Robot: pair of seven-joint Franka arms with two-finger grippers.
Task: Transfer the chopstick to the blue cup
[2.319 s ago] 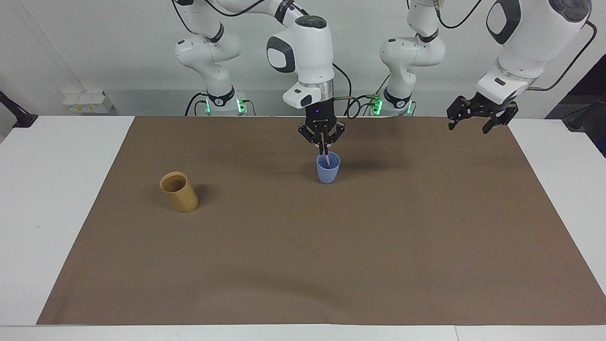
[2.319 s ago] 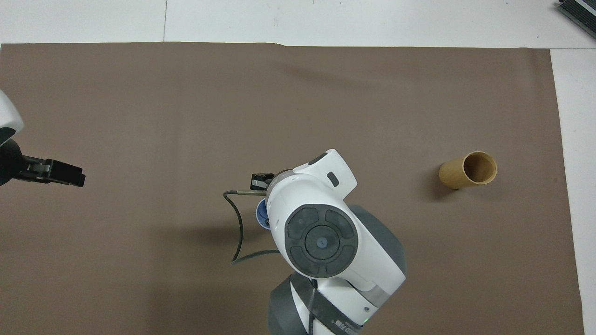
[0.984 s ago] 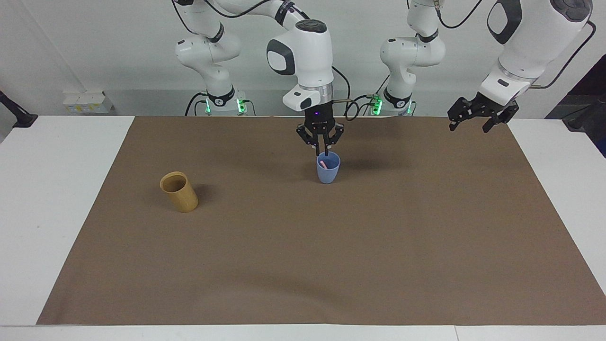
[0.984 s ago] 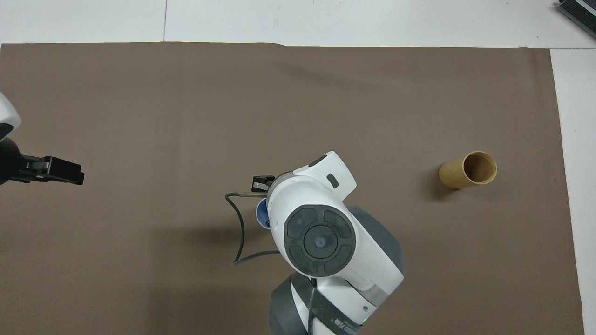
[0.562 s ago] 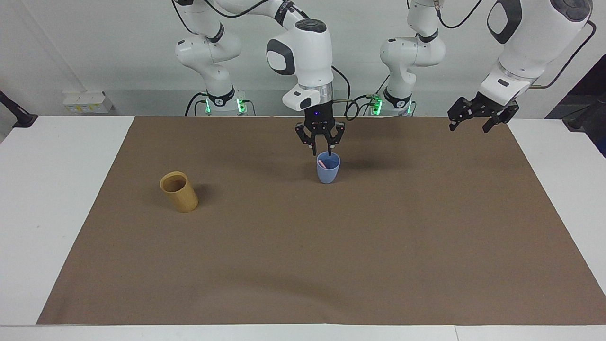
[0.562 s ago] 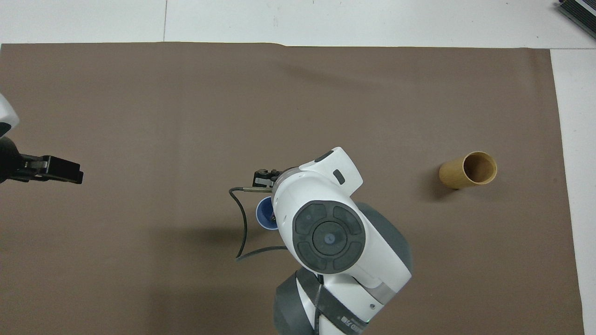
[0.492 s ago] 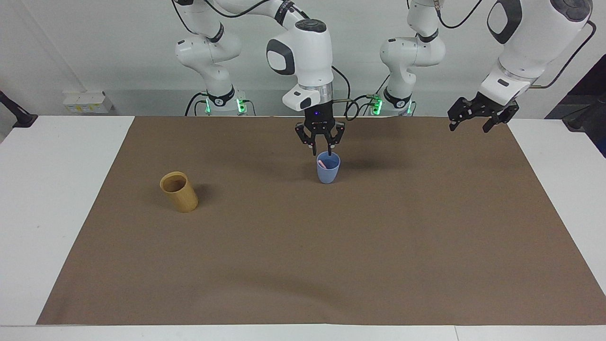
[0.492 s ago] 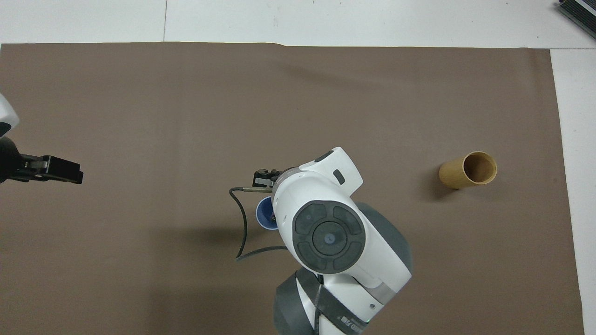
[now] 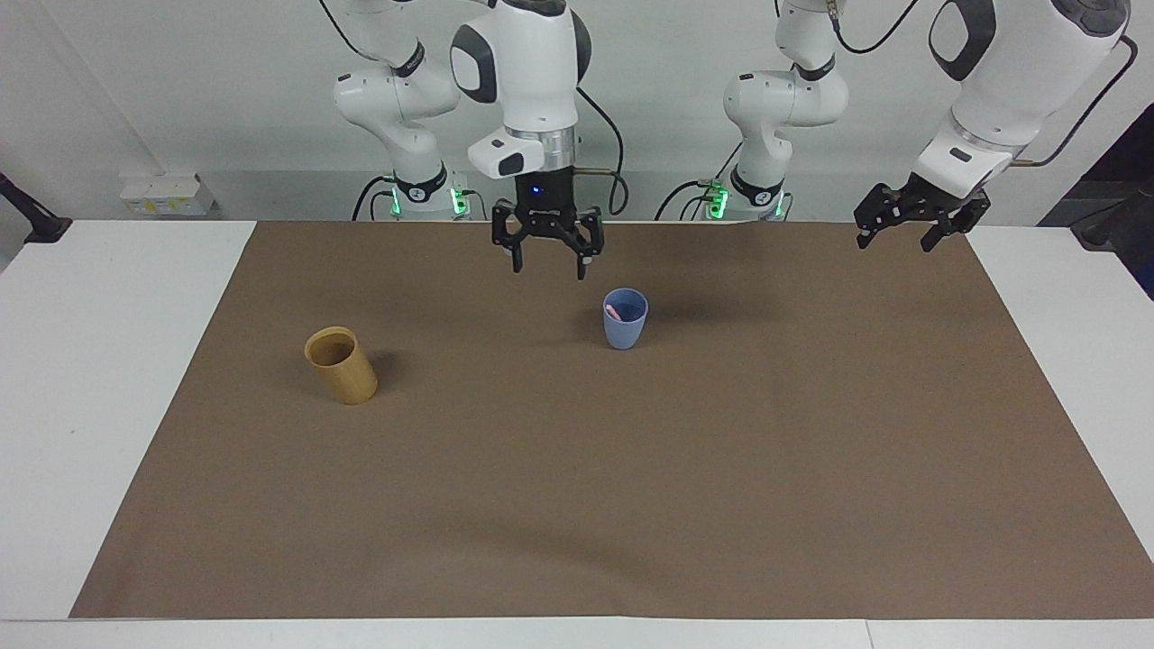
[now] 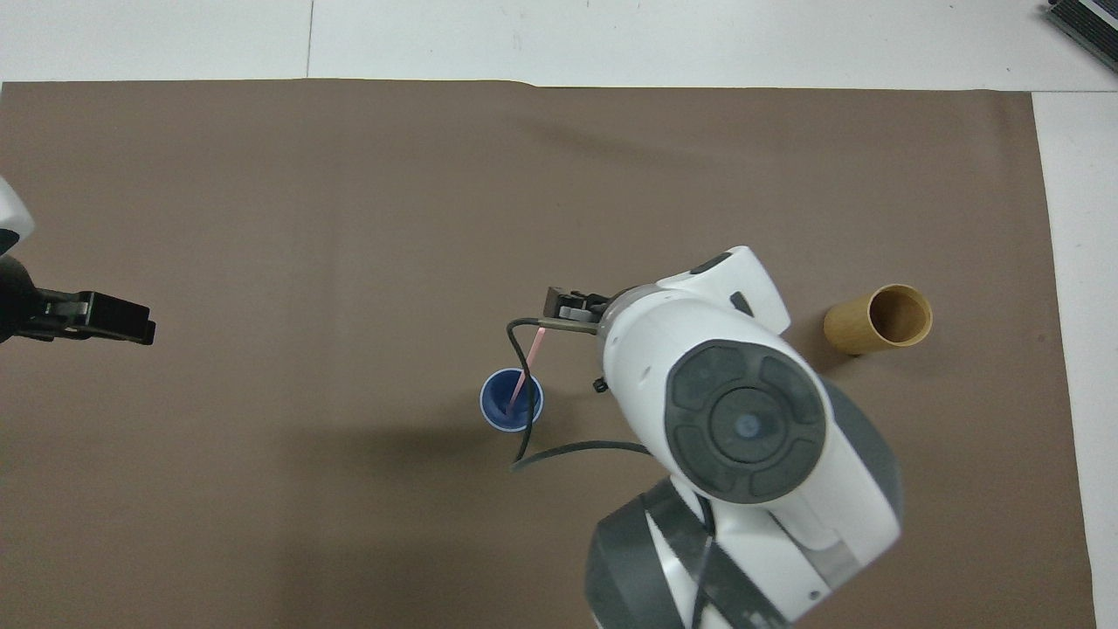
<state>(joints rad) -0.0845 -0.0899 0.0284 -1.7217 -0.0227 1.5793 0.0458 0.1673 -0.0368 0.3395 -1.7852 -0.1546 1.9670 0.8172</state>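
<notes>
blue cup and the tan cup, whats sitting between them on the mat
Nothing: the facing view shows only bare brown mat between the blue cup, which holds the chopstick, and the tan cup.

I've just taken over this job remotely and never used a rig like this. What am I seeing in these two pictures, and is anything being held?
Two white robot arms work at a table with a brown mat. One picture faces the arms from across the table; the other looks down from above them. The right claw hangs open and empty over the mat, beside the blue cup. The pink chopstick leans inside that cup. A tan cup stands toward the right arm's end. The left claw waits open at its own end. Nothing is held.
</notes>
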